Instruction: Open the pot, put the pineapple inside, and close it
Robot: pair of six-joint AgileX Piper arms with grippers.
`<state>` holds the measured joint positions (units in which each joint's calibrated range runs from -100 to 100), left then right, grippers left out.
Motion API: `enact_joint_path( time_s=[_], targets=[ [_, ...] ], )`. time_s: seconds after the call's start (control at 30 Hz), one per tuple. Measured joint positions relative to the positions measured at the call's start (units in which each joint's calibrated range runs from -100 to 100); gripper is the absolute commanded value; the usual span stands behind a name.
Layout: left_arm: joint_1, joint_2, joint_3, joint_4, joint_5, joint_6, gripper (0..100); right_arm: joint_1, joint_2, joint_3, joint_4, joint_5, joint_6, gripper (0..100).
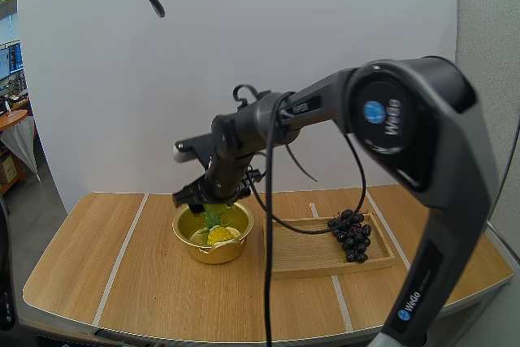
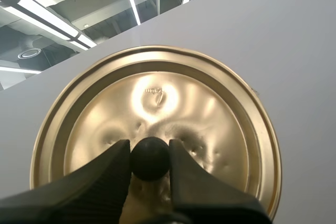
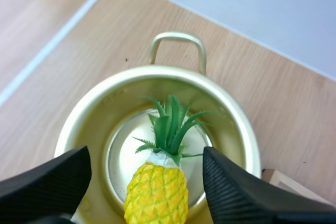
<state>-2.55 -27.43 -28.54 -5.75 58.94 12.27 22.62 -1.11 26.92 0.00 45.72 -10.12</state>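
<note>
- The left jaws pinch the black knob (image 2: 150,158) of the golden lid (image 2: 157,98) between them.
- The right jaws stand spread over the pot (image 3: 105,108); the pineapple (image 3: 156,192) lies inside it, below the gap between them.

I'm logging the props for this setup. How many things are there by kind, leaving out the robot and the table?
Cookware: 2, the pot and the lid
Fruit: 2, the pineapple and the bunch of grapes
Trays: 1, the wooden tray
Total: 5
</note>
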Motion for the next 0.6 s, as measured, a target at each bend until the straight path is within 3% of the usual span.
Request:
enact_joint_path(
  time_s=[0.6],
  targets=[
    [0.0, 0.0, 0.0, 0.0, 0.0, 0.0, 0, 0.0, -23.22, 0.0, 0.0, 15.79, 0.0, 100]
  ],
)
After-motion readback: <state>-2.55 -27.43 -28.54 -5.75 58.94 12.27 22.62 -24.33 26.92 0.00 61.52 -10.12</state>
